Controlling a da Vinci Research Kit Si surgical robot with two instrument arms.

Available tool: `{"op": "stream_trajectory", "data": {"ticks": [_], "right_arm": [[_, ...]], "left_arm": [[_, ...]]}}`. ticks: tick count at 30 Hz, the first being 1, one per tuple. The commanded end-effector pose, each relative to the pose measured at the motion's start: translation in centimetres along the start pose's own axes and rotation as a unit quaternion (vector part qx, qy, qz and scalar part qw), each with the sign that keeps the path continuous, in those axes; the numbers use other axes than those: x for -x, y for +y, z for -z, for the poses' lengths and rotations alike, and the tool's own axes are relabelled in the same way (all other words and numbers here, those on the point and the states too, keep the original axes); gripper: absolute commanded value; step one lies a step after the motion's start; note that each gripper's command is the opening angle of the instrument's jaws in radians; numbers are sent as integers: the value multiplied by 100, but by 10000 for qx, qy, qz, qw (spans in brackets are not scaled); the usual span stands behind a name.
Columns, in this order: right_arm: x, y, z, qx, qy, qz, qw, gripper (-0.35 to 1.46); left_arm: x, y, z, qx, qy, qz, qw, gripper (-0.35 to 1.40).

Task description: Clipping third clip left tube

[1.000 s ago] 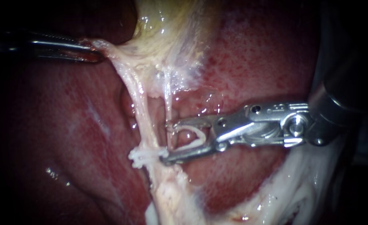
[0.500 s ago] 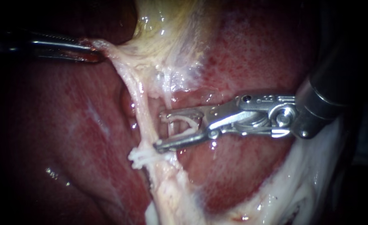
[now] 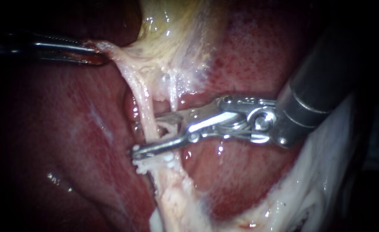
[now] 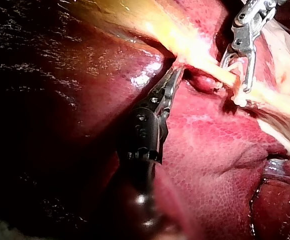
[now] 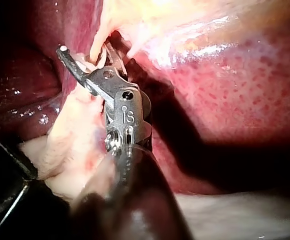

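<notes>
The left tube runs as a pale taut strand from the yellowish gallbladder down to a white clip fastened across it. My right instrument reaches in from the right. Its jaws stand apart, one on each side of the left tube, just above that clip. They carry a white clip, partly hidden behind the tube. My left instrument is shut on pale tissue at the gallbladder's lower edge and holds it stretched leftward. The left wrist view shows the same grip, with the right instrument beyond.
A thinner right tube hangs beside the left one, behind the right instrument's upper jaw. Red liver surrounds the tubes on both sides. White fatty tissue lies at the lower right, under the right shaft.
My right instrument has moved left and slightly up, so its jaws now straddle the left tube just above the fastened clip. The left instrument and its hold are unchanged.
</notes>
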Motion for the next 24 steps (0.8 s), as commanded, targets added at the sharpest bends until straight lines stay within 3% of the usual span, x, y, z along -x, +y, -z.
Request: {"op": "stream_trajectory", "data": {"ticks": [1,7,12,17,21,24], "right_arm": [[-4,-1,-1,-13,48,5,10000,50],[-22,-11,-4,-121,272,-56,9995,50],[-40,-25,-1,-154,305,-102,9994,48],[-47,-33,-1,-186,305,-234,9991,42],[-46,-36,2,-233,287,-282,9989,26],[-45,-38,6,-288,264,-297,9988,0]], "left_arm": [[0,0,0,-1,0,1,10000,-35],[0,0,-1,-5,0,1,10000,-35],[0,0,-2,-5,0,1,10000,-35],[0,0,-2,-4,0,-1,10000,-35],[0,0,-2,-4,0,-1,10000,-35],[0,0,-2,-3,0,-1,10000,-35]]}}
